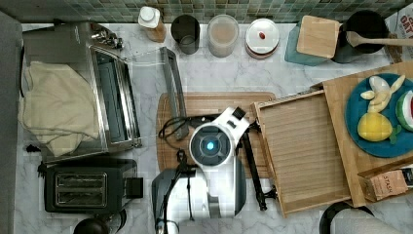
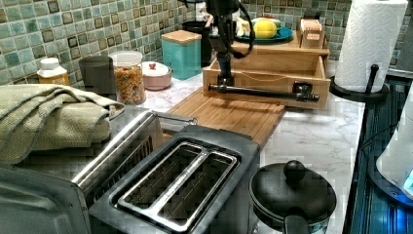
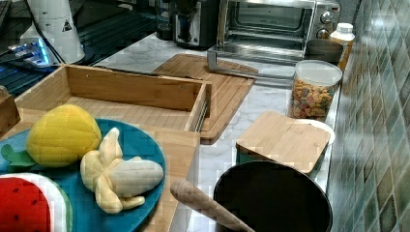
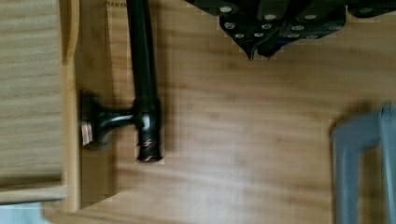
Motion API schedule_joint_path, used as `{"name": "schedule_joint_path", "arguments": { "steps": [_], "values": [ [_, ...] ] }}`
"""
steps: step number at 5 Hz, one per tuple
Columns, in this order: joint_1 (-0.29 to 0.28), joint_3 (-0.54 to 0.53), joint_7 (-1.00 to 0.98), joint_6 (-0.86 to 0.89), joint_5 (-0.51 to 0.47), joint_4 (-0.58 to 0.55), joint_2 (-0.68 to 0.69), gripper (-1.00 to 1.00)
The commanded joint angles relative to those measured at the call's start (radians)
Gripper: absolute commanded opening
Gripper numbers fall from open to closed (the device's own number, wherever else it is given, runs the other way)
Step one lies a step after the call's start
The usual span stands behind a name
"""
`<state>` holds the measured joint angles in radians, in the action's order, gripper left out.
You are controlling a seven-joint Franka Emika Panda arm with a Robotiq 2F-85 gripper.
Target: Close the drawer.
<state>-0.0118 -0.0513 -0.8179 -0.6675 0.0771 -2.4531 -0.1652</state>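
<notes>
The bamboo drawer [image 1: 304,148] stands pulled out from under a bamboo shelf [image 1: 341,122], its slatted bottom bare. Its black bar handle [image 1: 253,165] runs along the front, over a flat cutting board [image 1: 214,105]. In the left view my gripper [image 2: 225,80] comes straight down at the left end of the handle [image 2: 258,91], close against the drawer front [image 2: 265,80]. In the wrist view the gripper [image 4: 254,51] looks shut with nothing in it, beside the handle [image 4: 142,70] and apart from it. The right view looks into the open drawer [image 3: 125,113].
The toaster oven [image 1: 112,92] has its door dropped open, the grey door handle [image 4: 359,158] lying on the cutting board. A toaster [image 1: 83,187], a black pot [image 2: 292,195] and a paper towel roll [image 2: 370,44] stand nearby. Jars line the back wall. A blue plate [image 1: 358,122] of toy fruit tops the shelf.
</notes>
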Motion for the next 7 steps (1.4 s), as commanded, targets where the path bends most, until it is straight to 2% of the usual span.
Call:
{"name": "schedule_joint_path", "arguments": {
  "steps": [1, 3, 4, 5, 7],
  "values": [
    [0.018, 0.007, -0.044, -0.201, 0.14, -0.163, 0.019, -1.0],
    [0.023, 0.015, 0.029, -0.327, 0.148, -0.255, 0.047, -1.0],
    [0.029, 0.021, 0.031, -0.32, 0.157, -0.274, 0.03, -1.0],
    [0.069, 0.033, 0.043, -0.374, 0.261, -0.304, 0.015, -1.0],
    [0.139, 0.124, -0.121, -0.443, 0.294, -0.276, 0.063, -1.0]
  ]
}}
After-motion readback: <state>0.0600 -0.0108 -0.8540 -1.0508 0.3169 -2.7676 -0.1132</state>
